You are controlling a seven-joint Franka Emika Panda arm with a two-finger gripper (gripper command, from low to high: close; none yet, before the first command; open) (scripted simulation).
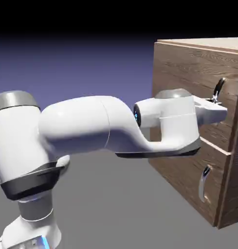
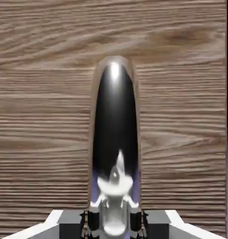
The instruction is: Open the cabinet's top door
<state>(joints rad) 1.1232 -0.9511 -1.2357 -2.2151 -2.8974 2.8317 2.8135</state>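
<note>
Gleaming silver, the top door's handle fills the hand view, clamped between the end effector's narrowed fingertips. Behind it spreads the wood grain of the top door. From the exterior view, the white arm reaches level to the cabinet, its end effector at the upper handle, above the lower panel's shorter handle.
</note>
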